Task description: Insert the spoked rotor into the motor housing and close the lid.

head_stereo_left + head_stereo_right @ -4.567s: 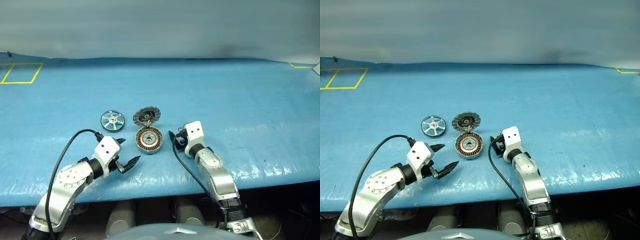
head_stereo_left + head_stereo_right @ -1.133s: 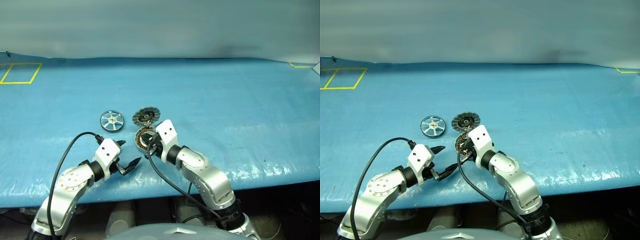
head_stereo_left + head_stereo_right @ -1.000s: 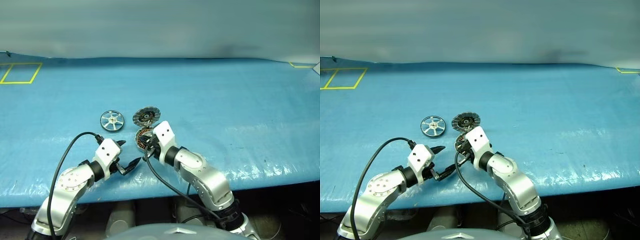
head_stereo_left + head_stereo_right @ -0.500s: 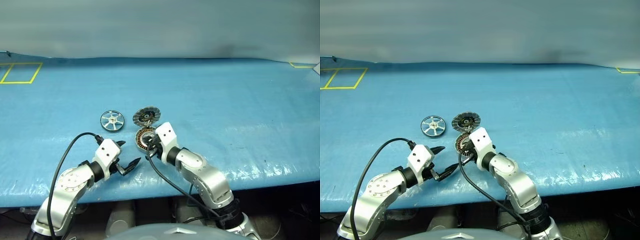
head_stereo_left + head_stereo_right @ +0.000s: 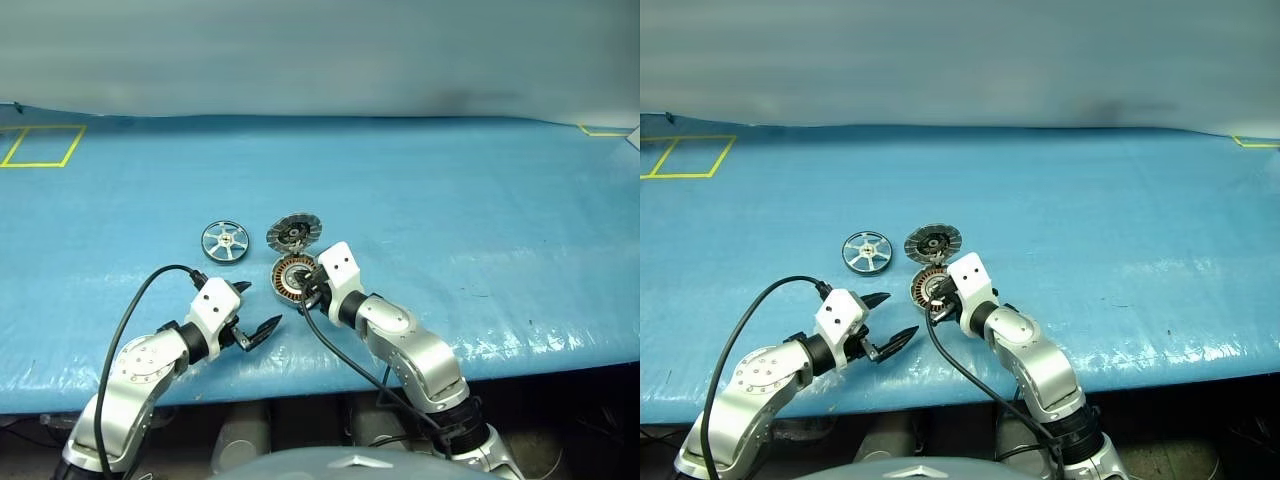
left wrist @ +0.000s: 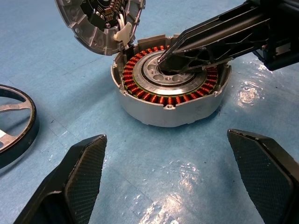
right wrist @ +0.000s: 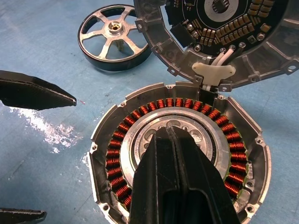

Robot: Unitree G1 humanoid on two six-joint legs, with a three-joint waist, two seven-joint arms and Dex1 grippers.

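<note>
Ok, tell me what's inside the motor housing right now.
Inside the motor housing sits a ring of copper windings around a silver centre plate. The right gripper, jaws shut, covers the hub. The spoked rotor lies outside on the table.

R pincer (image 7: 170,133) hides motor housing (image 7: 112,154) hub; spoked rotor (image 6: 16,123) cut by edge.

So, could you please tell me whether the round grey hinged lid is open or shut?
Open. The round grey hinged lid stands tipped back, ribbed inside showing, above the grey motor housing, whose copper windings lie exposed.
</note>
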